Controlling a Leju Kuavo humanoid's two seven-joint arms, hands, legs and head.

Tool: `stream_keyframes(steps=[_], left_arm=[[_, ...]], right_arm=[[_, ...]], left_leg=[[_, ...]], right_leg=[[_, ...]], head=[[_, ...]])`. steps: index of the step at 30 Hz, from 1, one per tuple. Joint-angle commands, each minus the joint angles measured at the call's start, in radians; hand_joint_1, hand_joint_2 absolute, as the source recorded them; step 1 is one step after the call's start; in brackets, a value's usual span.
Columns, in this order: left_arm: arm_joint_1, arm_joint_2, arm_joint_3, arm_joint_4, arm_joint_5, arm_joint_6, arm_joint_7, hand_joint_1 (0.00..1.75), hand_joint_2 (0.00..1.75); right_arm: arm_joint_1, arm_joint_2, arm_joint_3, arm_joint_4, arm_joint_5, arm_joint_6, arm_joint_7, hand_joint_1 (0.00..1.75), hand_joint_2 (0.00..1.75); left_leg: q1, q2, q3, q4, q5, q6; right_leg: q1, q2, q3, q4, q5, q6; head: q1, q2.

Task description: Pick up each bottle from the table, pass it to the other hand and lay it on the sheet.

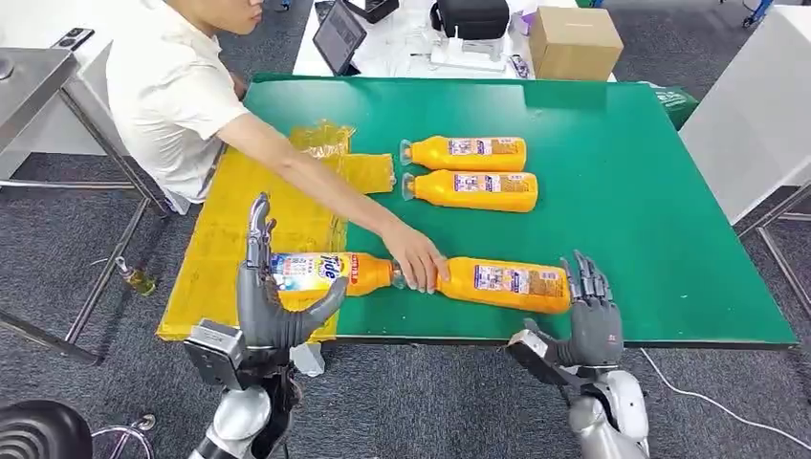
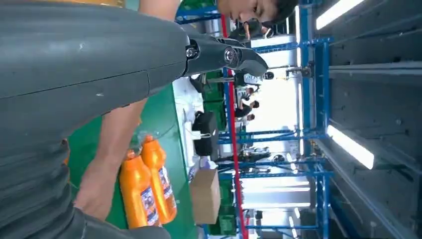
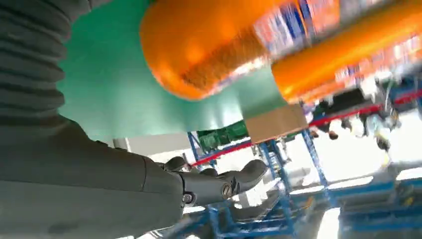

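Your near bottle lies on its side on the green table, close to the front edge, its cap end under a person's hand that reaches in from the left. Cap to cap with it lies the Tide bottle, resting on the yellow sheet with its neck crossing onto the green. Your left hand stands upright at that bottle's base — fingers straight and spread, thumb angled out beneath it, gripping nothing. Your right hand stands just beside the base of the near bottle, fingers apart and empty; you cannot tell whether they touch it. Farther back two more bottles lie side by side on the green, caps toward the sheet. A cardboard box sits beyond the table's far edge.
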Motion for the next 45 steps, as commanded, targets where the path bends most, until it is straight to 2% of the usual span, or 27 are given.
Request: stream_keyframes(steps=[1,5,9,12,14,21,22,27,29,31,32,34,35,40,45], left_arm=[[-0.025,0.007,-0.032,0.043,0.035,0.001,0.005,0.0,1.75],[-0.029,0.008,-0.046,0.037,0.036,-0.002,-0.001,0.0,1.75],[-0.039,0.009,-0.058,0.039,0.043,-0.01,0.001,0.0,1.75],[-0.049,0.006,-0.063,0.047,0.047,-0.015,0.002,0.0,1.75],[-0.056,0.004,-0.067,0.055,0.051,-0.021,0.004,0.0,1.75],[-0.074,0.002,-0.086,0.066,0.053,-0.033,0.005,0.0,1.75],[-0.075,0.002,-0.087,0.068,0.053,-0.034,0.006,0.0,1.75],[-0.076,0.0,-0.087,0.07,0.053,-0.034,0.006,0.0,1.75],[-0.076,0.0,-0.087,0.07,0.053,-0.034,0.006,0.0,1.75],[-0.076,0.0,-0.087,0.07,0.053,-0.034,0.006,0.0,1.75],[-0.077,0.002,-0.089,0.072,0.053,-0.037,0.007,0.0,1.75],[-0.08,0.0,-0.091,0.077,0.053,-0.04,0.008,0.0,1.75],[-0.082,-0.001,-0.092,0.08,0.053,-0.041,0.008,0.0,1.75],[-0.093,-0.007,-0.098,0.091,0.054,-0.049,0.009,0.0,1.75],[-0.094,-0.004,-0.101,0.093,0.064,-0.063,0.017,0.0,1.75]], right_arm=[[-0.191,-0.096,0.108,0.323,0.041,0.002,0.069,0.0,1.75],[-0.232,-0.107,0.158,0.382,0.032,0.022,0.105,0.0,1.75],[-0.276,-0.134,0.219,0.439,0.017,0.089,0.13,0.0,1.75],[-0.306,-0.13,0.235,0.471,-0.015,0.143,0.12,0.0,1.75],[-0.326,-0.119,0.237,0.491,-0.048,0.189,0.119,0.0,1.75],[-0.332,-0.112,0.267,0.532,-0.118,0.279,0.082,0.02,1.75],[-0.331,-0.113,0.273,0.532,-0.115,0.276,0.081,0.17,1.75],[-0.329,-0.114,0.275,0.532,-0.116,0.273,0.08,0.17,1.75],[-0.329,-0.114,0.275,0.532,-0.116,0.273,0.08,0.17,1.75],[-0.329,-0.114,0.275,0.532,-0.116,0.273,0.08,0.17,1.75],[-0.33,-0.116,0.28,0.532,-0.114,0.274,0.079,1.19,1.75],[-0.327,-0.112,0.284,0.533,-0.125,0.282,0.066,1.59,1.75],[-0.326,-0.113,0.297,0.533,-0.122,0.276,0.061,1.66,1.75],[-0.328,-0.122,0.331,0.542,-0.115,0.286,0.06,1.75,1.75],[-0.332,-0.144,0.348,0.546,-0.123,0.292,0.064,1.75,1.75]], left_leg=[[0.0,0.003,0.006,-0.001,-0.002,0.002],[0.0,0.004,0.006,-0.001,-0.002,0.002],[-0.001,0.002,0.006,0.0,-0.002,0.001],[-0.001,0.002,0.004,0.0,-0.001,0.001],[0.0,0.003,0.009,0.0,-0.003,0.002],[0.0,0.001,0.004,0.0,0.0,0.001],[0.0,0.001,0.006,0.0,-0.001,0.001],[0.0,0.001,0.006,-0.001,-0.001,0.001],[0.0,0.002,0.01,-0.001,-0.003,0.002],[0.0,0.001,0.006,0.0,-0.001,0.001],[0.0,0.001,0.005,0.0,-0.001,0.001],[0.0,0.001,0.005,0.0,-0.001,0.001],[0.0,0.001,0.007,-0.001,-0.001,0.001],[0.0,0.001,0.009,-0.001,-0.002,0.002],[0.0,0.001,0.008,-0.001,-0.001,0.001]], right_leg=[[0.001,0.002,0.006,-0.002,0.0,-0.002],[0.001,0.002,0.006,-0.002,-0.001,-0.003],[0.0,0.001,0.006,-0.001,-0.001,-0.003],[0.0,0.001,0.004,-0.001,-0.001,-0.002],[0.001,0.001,0.009,-0.002,-0.002,-0.004],[0.001,0.0,0.004,-0.001,0.0,-0.001],[0.001,-0.001,0.006,-0.001,-0.001,-0.002],[0.001,0.0,0.005,-0.001,0.0,-0.002],[0.001,-0.001,0.01,-0.002,-0.002,-0.004],[0.001,-0.001,0.006,-0.001,-0.001,-0.002],[0.0,-0.001,0.005,-0.001,0.0,-0.001],[0.0,0.0,0.005,-0.001,0.0,-0.001],[0.001,-0.001,0.006,-0.001,-0.001,-0.002],[0.001,-0.001,0.008,-0.002,-0.001,-0.003],[0.001,-0.002,0.008,-0.002,-0.001,-0.003]], head=[[0.001,0.0],[0.001,0.0],[0.001,0.0],[0.001,0.0],[0.001,0.0],[0.001,0.0],[0.001,0.0],[0.001,0.0],[0.001,0.0],[0.001,0.0],[0.001,0.0],[0.001,0.0],[0.001,0.0],[0.001,0.0],[0.0,0.0]])
